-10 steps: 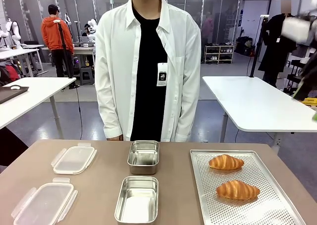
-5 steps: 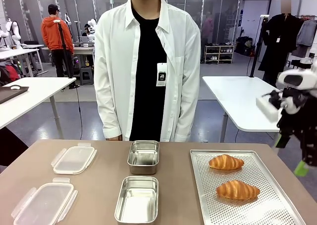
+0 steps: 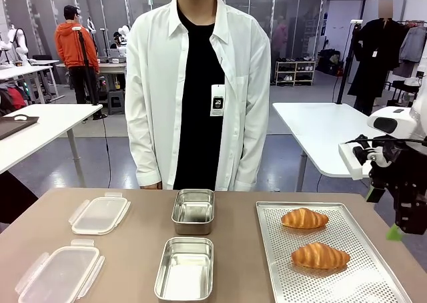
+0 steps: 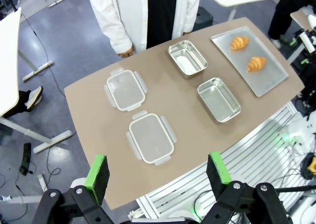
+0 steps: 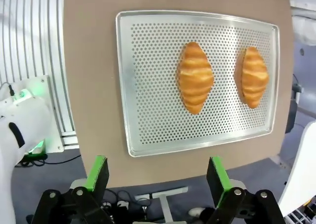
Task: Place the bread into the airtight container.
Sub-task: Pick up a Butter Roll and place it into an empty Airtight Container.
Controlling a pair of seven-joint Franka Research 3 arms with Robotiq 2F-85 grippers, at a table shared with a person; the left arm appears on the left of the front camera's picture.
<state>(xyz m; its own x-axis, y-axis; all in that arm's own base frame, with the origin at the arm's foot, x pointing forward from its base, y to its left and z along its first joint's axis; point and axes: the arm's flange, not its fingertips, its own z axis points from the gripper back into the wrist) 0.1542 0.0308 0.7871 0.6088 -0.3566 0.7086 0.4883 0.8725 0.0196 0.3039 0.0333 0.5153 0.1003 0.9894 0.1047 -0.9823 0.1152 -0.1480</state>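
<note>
Two golden croissants, the bread [image 3: 304, 217] [image 3: 320, 255], lie on a perforated metal tray [image 3: 313, 281] at the right of the brown table. Two open steel containers [image 3: 193, 209] [image 3: 185, 268] stand in the middle, one behind the other. My right gripper [image 3: 382, 214] hangs open in the air past the tray's right edge. From its wrist view, the right gripper [image 5: 156, 172] looks down on both croissants [image 5: 196, 77] [image 5: 254, 76], its jaws wide and empty. My left gripper [image 4: 157, 169] is open too, high above the whole table and off its near-left side.
Two clear plastic lids [image 3: 100, 214] [image 3: 59, 274] lie on the left of the table. A person in a white shirt stands at the far edge, hands down. The left wrist view shows the containers [image 4: 186, 57] [image 4: 218, 99] and tray [image 4: 269, 81].
My right arm has swung down from the upper right into view and now hangs beside the tray. Nothing on the table has moved.
</note>
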